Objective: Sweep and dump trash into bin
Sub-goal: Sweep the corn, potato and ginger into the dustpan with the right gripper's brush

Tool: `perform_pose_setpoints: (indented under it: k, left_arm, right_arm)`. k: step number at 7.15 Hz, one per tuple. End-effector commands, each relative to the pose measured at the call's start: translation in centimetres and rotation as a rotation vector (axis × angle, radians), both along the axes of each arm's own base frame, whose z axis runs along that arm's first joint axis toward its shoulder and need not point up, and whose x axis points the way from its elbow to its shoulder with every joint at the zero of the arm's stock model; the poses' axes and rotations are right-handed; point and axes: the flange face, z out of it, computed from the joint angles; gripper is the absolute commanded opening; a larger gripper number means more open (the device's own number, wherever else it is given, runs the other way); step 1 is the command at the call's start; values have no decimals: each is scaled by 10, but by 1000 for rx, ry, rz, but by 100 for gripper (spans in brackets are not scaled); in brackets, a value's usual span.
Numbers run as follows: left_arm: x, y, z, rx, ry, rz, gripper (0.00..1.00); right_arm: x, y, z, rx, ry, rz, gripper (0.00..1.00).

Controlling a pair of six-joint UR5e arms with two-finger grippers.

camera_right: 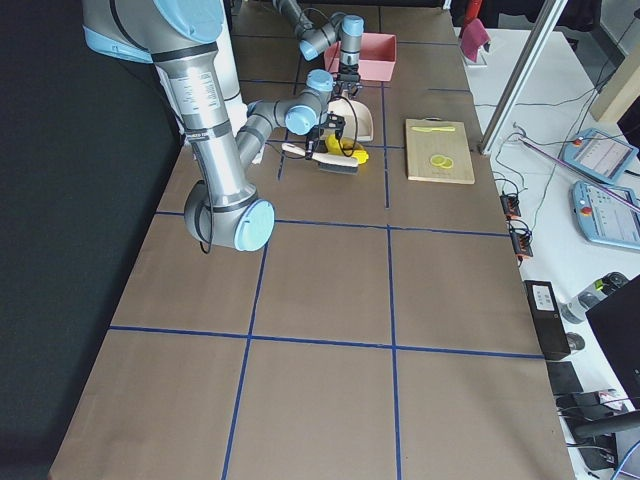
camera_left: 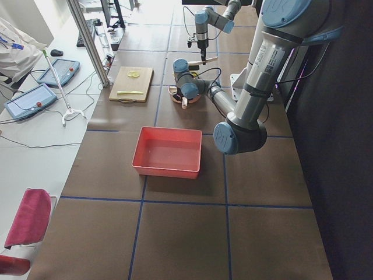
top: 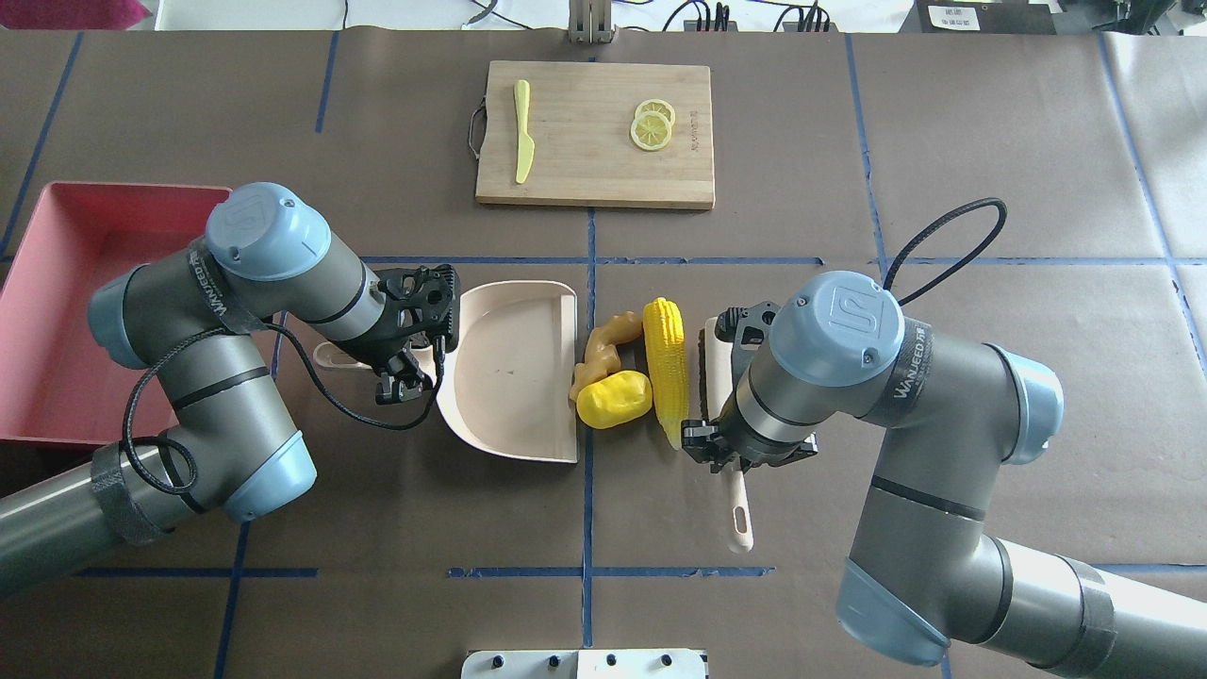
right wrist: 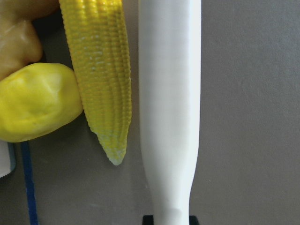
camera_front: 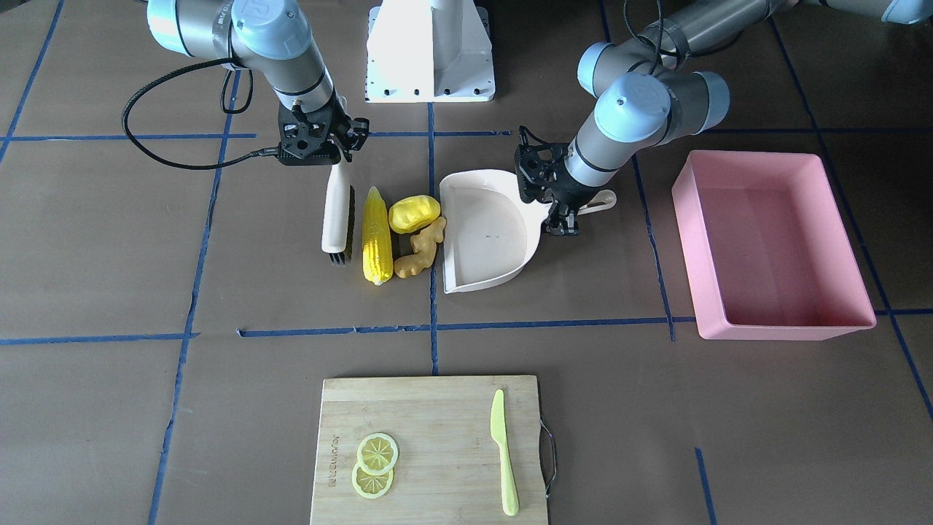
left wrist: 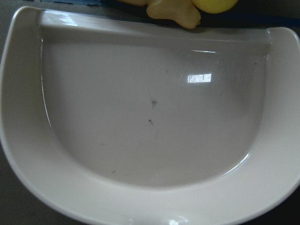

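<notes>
Partly hidden overhead, brush (top: 741,509), dustpan handle (top: 327,356), bin (top: 66,311)

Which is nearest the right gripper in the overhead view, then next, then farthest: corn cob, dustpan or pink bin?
1. Corn cob, just beside the right gripper, on its inner side.
2. Dustpan, farther left, near the view's middle.
3. Pink bin, at the view's far left edge.

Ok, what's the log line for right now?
right gripper: holds brush beside corn cob | left gripper: holds dustpan | yellow lump, ginger root: at its mouth | bin: empty
</notes>
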Motion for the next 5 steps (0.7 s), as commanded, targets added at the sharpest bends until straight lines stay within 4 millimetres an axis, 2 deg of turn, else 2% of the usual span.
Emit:
perform_pose_setpoints:
  k: [1, 3, 5]
  left_arm:
    - [0, 0, -1, 1, 1, 0, 1]
    - [0, 0, 0, -2, 0, 0, 1]
    - [0, 0, 1, -6, -1, -1, 1]
  right_arm:
    - [-15, 2, -3, 3, 9, 5, 0]
    - [-35, -6, -19, 7, 2, 4, 0]
    - [-37, -6, -26, 16, -20, 3, 0]
